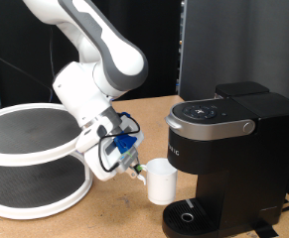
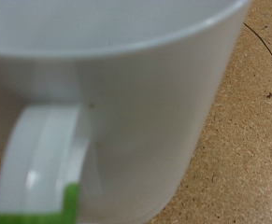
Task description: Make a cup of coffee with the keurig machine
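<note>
Your gripper (image 1: 136, 169) sits low over the middle of the table (image 1: 114, 213), reaching toward the exterior view's right, and it is at the cup (image 1: 162, 180). The wrist view is filled by the cup's white wall and its handle (image 2: 42, 163), with a strip of green finger pad (image 2: 70, 203) showing at the handle's base. So you appear to have the cup by its handle side, with the fingers clamped on the handle.

The cup is upright, its long axis vertical and its mouth facing up. It is close against the front of the coffee machine (image 1: 228, 139), just above the round drip base (image 1: 189, 215) at the table's near edge. Its handle points back toward your gripper, away from the machine. Holding by the handle side makes sense here: it keeps the fingers clear of the machine's body and leaves the cup's open mouth free under the spout area.

The machine's lid (image 1: 212, 116) looks closed. The round two-tier rack (image 1: 35, 159) stands well apart, at the exterior view's left edge of the table.
</note>
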`<state>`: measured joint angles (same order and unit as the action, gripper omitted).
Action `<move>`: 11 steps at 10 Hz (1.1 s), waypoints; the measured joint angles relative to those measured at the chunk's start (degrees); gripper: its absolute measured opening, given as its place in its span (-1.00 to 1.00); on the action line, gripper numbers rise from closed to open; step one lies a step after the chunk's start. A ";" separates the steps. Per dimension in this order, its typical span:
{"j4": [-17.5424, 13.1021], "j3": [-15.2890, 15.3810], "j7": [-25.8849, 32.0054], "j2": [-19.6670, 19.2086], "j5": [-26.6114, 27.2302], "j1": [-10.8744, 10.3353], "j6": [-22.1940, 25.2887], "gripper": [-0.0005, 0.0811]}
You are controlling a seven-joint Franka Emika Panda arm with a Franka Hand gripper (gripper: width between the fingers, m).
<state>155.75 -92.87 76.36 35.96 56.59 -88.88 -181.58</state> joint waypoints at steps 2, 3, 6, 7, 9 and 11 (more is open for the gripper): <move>-0.94 -1.35 0.00 2.68 -0.09 -2.84 -2.61 -0.83; -1.39 -1.82 0.00 4.47 -0.24 -4.13 -4.37 -0.83; -2.22 -3.07 0.00 10.24 -1.80 -6.98 -9.30 -0.83; -2.30 -3.75 0.00 11.66 -2.62 -7.77 -10.58 -0.83; -2.59 -5.63 0.00 13.77 -4.35 -9.56 -12.73 -0.83; -3.23 -7.57 0.00 15.73 -5.87 -11.30 -14.26 -0.83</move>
<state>152.53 -100.44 76.36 51.69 50.72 -100.18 -195.84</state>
